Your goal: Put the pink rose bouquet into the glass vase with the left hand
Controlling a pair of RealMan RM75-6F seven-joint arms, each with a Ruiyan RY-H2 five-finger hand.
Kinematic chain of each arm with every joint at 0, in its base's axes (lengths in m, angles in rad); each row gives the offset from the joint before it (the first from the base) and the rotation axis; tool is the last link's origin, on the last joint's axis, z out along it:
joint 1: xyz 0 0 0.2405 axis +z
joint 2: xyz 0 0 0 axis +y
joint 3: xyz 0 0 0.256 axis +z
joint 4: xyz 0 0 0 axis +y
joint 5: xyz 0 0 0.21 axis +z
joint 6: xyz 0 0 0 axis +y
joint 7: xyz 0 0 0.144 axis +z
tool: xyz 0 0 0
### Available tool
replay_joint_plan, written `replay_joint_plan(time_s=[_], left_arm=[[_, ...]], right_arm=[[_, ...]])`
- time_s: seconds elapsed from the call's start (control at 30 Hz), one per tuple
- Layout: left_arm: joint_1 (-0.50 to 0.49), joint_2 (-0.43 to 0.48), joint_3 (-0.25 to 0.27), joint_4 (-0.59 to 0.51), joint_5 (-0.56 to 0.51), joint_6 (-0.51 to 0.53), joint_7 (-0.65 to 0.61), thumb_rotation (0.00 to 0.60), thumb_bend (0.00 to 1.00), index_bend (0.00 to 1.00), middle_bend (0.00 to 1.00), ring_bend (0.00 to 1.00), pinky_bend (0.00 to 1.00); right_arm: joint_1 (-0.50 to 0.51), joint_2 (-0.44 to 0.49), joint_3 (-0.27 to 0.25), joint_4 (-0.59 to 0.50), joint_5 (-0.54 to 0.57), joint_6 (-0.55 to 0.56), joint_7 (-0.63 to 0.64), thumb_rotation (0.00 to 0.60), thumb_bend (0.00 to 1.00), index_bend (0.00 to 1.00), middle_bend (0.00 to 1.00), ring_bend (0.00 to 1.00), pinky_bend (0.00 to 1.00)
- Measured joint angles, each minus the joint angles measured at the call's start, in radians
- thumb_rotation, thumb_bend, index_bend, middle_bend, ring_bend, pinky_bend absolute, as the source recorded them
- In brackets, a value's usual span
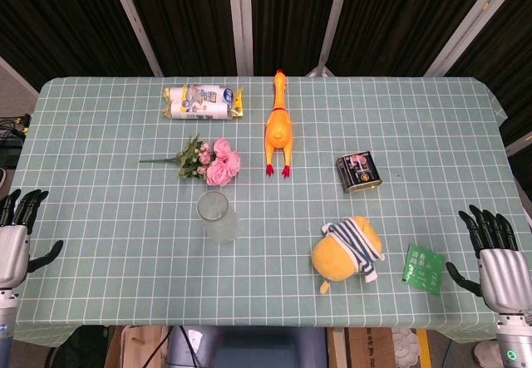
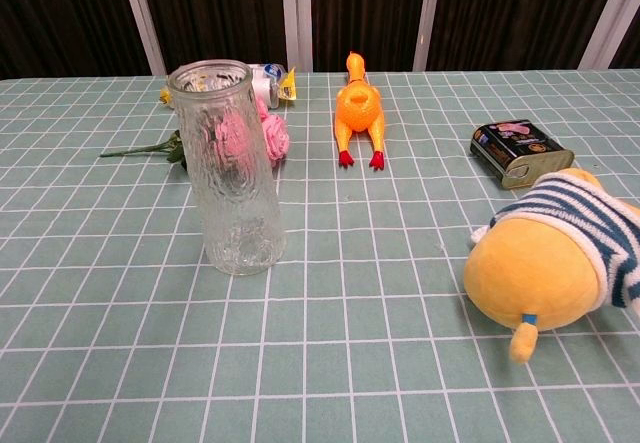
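Resting at near table corners, left hand (image 1: 15, 235) and right hand (image 1: 497, 256) empty, fingers spread apart. Pink rose bouquet (image 1: 208, 161) lying flat just beyond upright clear textured glass vase (image 1: 218, 217), mid-table.

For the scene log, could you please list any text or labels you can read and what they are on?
None can be read.
White packet: print too blurred.
Dark tin: label too small.
Green sachet: white print blurred.
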Motion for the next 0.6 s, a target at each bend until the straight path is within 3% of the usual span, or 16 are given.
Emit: replay_joint_plan(time_s=[0.6], left_arm=[[-0.002,-0.004,0.005,-0.002,0.009,-0.006,0.001,0.600,0.32,0.13,0.11,0.00,0.06]], right_arm=[[-0.010,0.016,-0.001,-0.008,-0.006,0.014,0.032,0.600,0.27,0.11,0.07,0.03,0.00]])
